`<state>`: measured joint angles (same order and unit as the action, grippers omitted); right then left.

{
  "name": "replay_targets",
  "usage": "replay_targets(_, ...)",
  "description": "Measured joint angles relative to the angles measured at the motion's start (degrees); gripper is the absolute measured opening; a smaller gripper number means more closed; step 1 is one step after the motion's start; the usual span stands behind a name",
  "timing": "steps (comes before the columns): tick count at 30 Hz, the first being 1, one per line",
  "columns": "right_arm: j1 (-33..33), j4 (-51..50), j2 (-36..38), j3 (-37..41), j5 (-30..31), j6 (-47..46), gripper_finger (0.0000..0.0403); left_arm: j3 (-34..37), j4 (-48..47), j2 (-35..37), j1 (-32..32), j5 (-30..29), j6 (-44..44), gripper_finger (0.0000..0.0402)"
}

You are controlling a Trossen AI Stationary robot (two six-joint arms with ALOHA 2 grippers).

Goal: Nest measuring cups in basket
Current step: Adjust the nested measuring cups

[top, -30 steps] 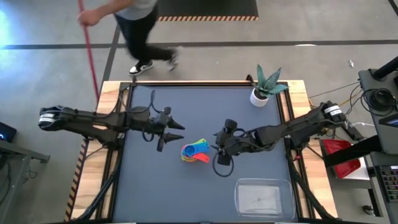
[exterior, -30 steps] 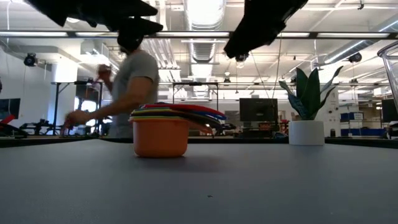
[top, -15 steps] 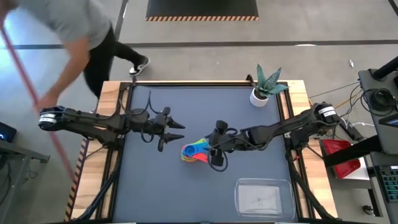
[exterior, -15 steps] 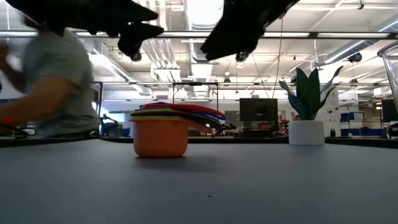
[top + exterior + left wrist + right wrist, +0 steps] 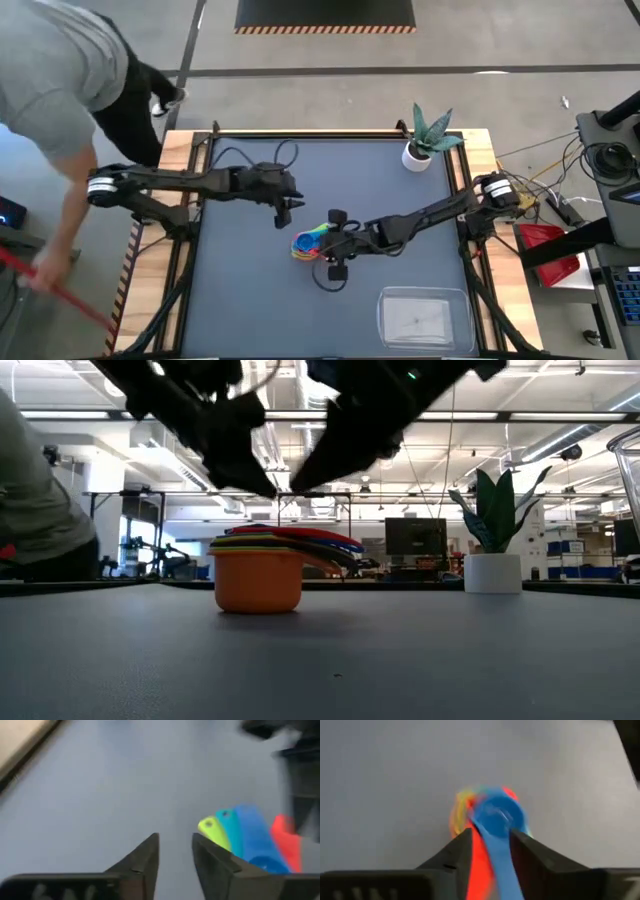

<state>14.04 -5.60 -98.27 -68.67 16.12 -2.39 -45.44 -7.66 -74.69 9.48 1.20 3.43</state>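
Observation:
The measuring cups (image 5: 312,243) sit nested in one stack on the dark mat near the table's middle. The orange cup (image 5: 258,578) is lowest and rests on its base, with the coloured handles fanned out above it. My right gripper (image 5: 325,247) hovers open above the stack; in its wrist view its fingers (image 5: 462,852) stand either side of the blue handle (image 5: 497,855) without touching. My left gripper (image 5: 286,208), open, hangs just left and far of the stack, with the handles (image 5: 250,840) ahead of it. The clear basket (image 5: 423,318) lies near the table's near right corner.
A white plant pot (image 5: 418,155) stands at the far right of the mat. A person (image 5: 60,90) bends over beside the table's left edge, holding a red stick. Bare mat lies between the cups and the basket.
My right gripper has moved toward the table's left, from beside the stack to above it. My left arm has swung so its gripper has moved right, toward the cups. The person has walked from the far side round to the table's left.

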Motion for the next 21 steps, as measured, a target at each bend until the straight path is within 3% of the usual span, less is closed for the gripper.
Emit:
replay_targets(7, 1.8, -5.9, -1.9, -5.8, -6.2, 0.0, 0.0019, -5.9, -1.5, -8.8, 2.6, 8.6, -2.0, 0.0007)
replay_targets(14, 3.4, -8.0, -3.6, -6.1, -10.1, -3.6, 0.0009, -12.5, -6.1, -17.9, 3.1, 12.1, -3.4, 0.0001)
replay_targets(21, 4.0, -10.9, -7.2, -5.8, -10.1, -6.7, 0.0008, -17.9, -10.9, -25.0, 3.2, 13.4, -2.8, 0.0000)
